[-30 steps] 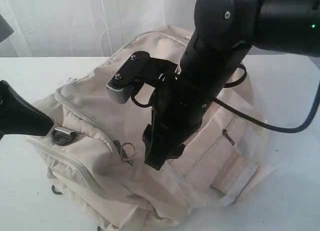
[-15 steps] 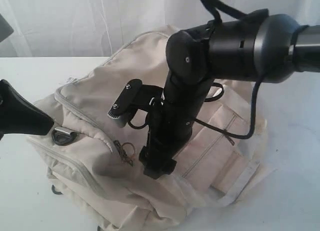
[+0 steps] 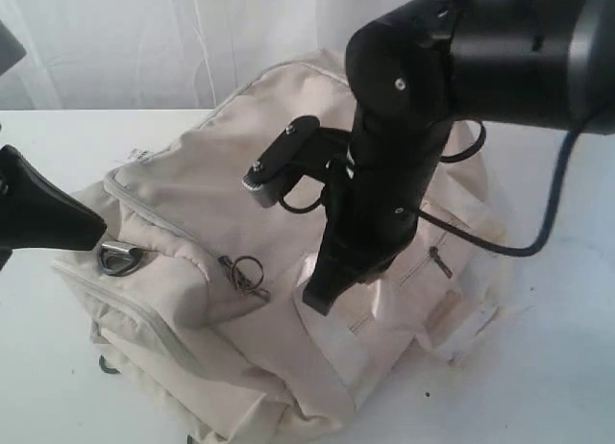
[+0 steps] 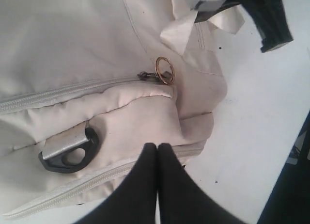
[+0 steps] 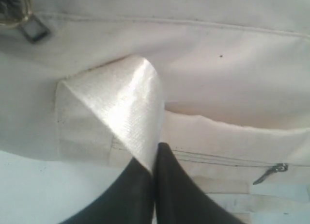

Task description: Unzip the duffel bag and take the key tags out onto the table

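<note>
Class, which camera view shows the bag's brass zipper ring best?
The left wrist view: the ring lies whole and sharp on the bag. The exterior view shows it small; the right wrist view catches only a blurred part at the frame's edge.

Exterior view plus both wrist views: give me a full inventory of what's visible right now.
duffel bag: one, cream, lying on the table, main zipper looks closed
webbing strap: one, cream, on the bag's side, end lifted
zipper pull ring: one, brass-coloured, on top of the bag
D-ring: one, dark, on the bag's end
table: one, white, under the bag
key tags: none in view
left gripper: one, black, shut, tips in the air above the bag's end
right gripper: one, black, shut on the webbing strap
</note>
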